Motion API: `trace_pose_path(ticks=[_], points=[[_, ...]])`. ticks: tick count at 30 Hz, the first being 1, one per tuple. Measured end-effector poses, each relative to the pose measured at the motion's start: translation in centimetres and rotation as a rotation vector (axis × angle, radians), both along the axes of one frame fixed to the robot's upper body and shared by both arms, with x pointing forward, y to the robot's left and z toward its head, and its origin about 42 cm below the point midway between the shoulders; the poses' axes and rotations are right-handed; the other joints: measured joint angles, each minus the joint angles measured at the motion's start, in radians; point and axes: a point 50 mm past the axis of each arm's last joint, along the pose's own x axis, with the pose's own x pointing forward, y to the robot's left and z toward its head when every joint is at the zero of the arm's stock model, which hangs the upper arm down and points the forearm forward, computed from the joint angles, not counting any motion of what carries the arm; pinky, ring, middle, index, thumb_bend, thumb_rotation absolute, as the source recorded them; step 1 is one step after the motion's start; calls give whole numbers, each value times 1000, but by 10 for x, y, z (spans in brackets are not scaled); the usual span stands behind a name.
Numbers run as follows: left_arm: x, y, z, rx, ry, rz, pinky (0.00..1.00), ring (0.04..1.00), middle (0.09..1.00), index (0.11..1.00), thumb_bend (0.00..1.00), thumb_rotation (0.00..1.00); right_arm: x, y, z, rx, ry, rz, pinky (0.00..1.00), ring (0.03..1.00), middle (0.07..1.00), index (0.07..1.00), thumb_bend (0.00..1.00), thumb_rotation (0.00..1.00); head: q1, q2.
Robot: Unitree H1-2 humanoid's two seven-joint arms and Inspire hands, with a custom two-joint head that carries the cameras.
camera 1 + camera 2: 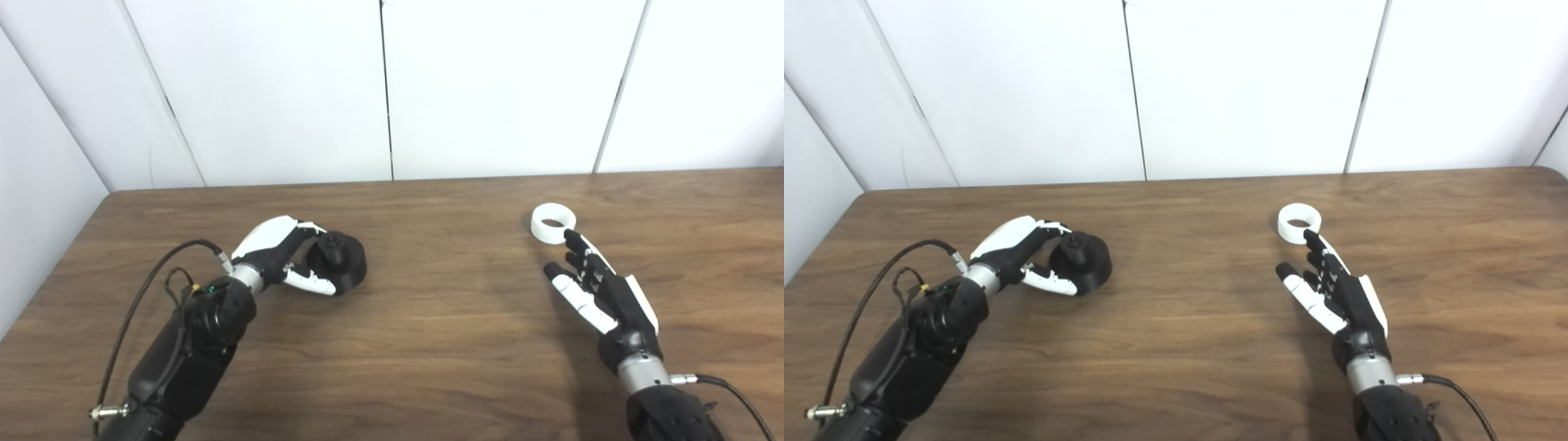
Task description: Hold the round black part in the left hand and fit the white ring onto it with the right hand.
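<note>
The round black part [344, 262] rests on the wooden table at the left, with a small knob on its top. My left hand [277, 250] wraps around its left side, fingers against the top edge and thumb along the near side. The white ring [553, 223] lies flat on the table at the right. My right hand [597, 291] is open just in front of the ring, fingers stretched out. Its longest fingertip reaches the ring's near edge, and the hand holds nothing. Both also show in the right eye view, the ring [1299, 223] and the black part [1085, 262].
The brown wooden table [429, 331] runs back to white wall panels. Its left edge lies close to a side wall. Cables run along both forearms near the bottom of the picture.
</note>
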Motion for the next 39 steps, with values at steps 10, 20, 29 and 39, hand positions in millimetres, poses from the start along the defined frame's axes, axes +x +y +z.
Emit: trace_pose_path(ticks=[10, 20, 29, 39], points=[[-25, -23, -3, -15, -11, -94, 870, 1000, 945, 770, 859, 391, 0, 0, 0, -2, -1, 1, 901, 971, 960, 920, 680, 523, -3, 2], [-41, -40, -6, -39, -21, -129, 846, 993, 950, 762, 856, 374, 0, 1, 0, 1, 0, 2, 908, 960, 954, 912, 679, 531, -5, 9], [-53, -61, -12, -71, -29, -164, 845, 1000, 952, 756, 856, 403, 0, 2, 1, -5, -1, 2, 928, 969, 963, 920, 679, 530, -12, 15], [-65, -83, -17, -104, -47, -196, 836, 999, 956, 750, 855, 412, 0, 1, 2, 20, -6, -6, 947, 985, 970, 916, 683, 509, -17, 26]])
